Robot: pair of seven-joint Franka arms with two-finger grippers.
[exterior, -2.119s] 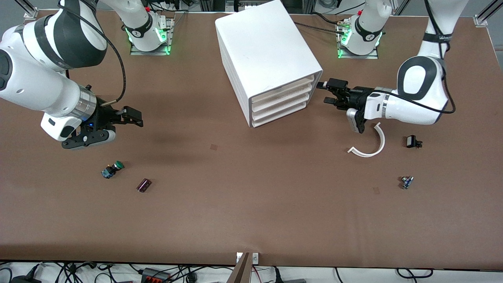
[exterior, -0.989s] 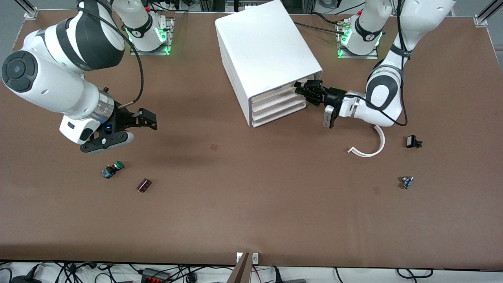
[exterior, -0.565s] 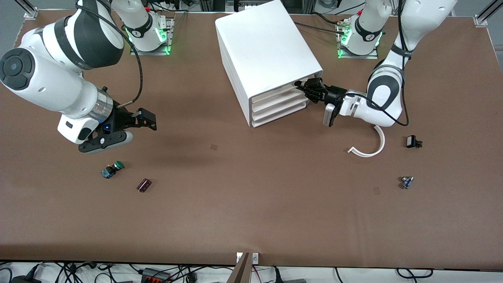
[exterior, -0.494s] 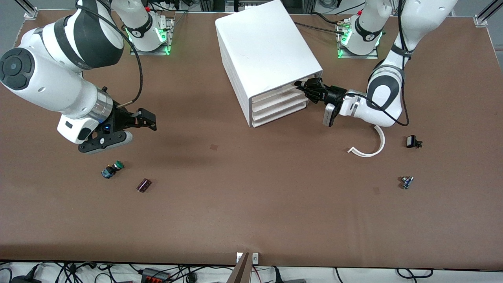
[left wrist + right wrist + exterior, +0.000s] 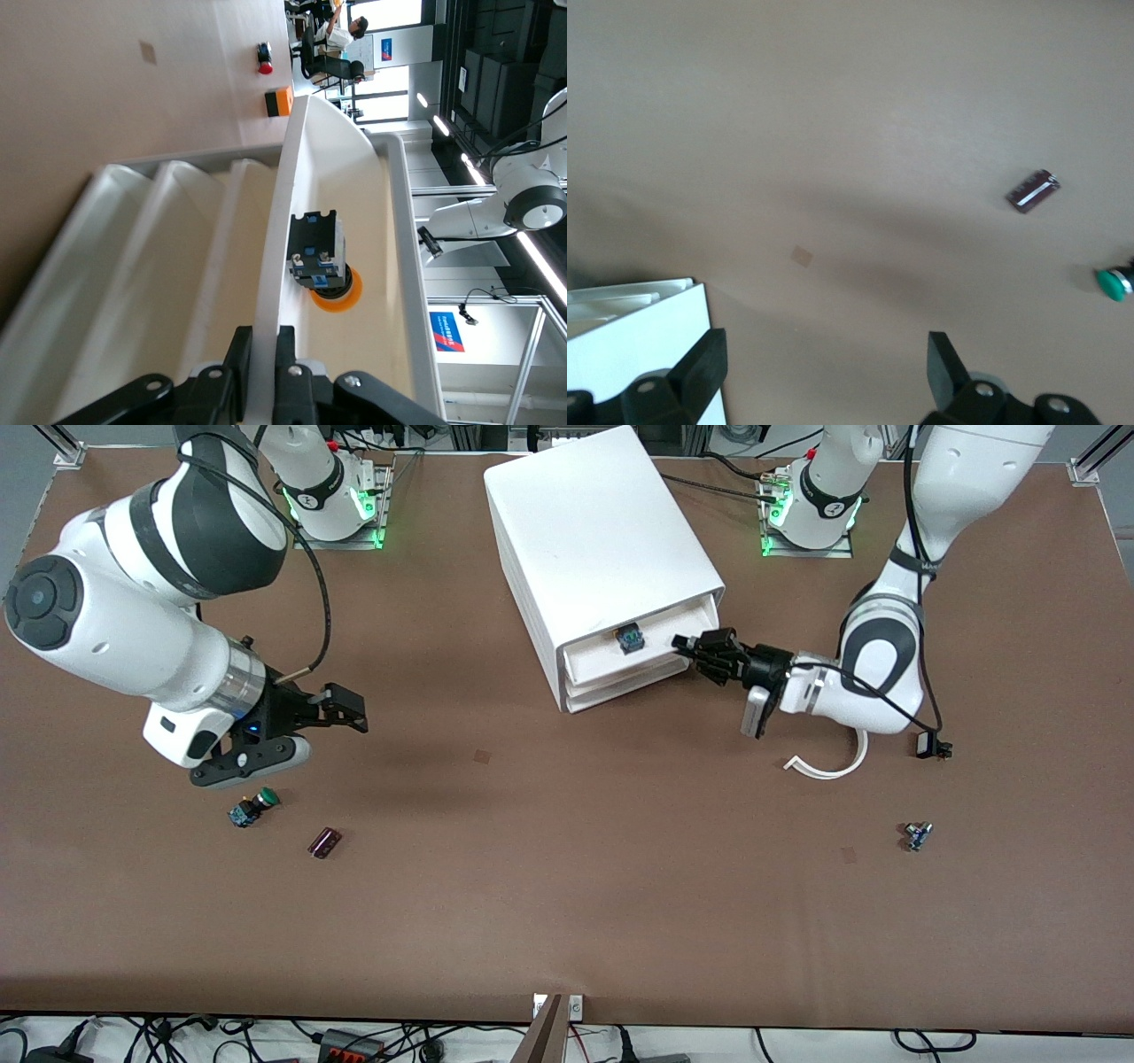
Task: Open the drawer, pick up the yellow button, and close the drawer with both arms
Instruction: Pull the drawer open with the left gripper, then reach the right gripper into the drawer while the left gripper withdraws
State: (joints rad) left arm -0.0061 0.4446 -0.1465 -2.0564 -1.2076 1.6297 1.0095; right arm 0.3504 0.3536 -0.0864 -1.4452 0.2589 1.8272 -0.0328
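My left gripper (image 5: 687, 646) pinches the top drawer (image 5: 638, 651) front, partly open; button (image 5: 630, 638) untaken. My right gripper (image 5: 341, 707) moves spread over the table.

Both arms are glossy white with rounded, jointed shells and broad black bands at the joints. The right arm (image 5: 133, 620) carries a brushed silver ring at its wrist and a thin black cable looping along it. The left arm (image 5: 877, 664) has a similar cable. Each base glows green beneath a black collar, apparently printed with a small white mark. The grippers are matte black.
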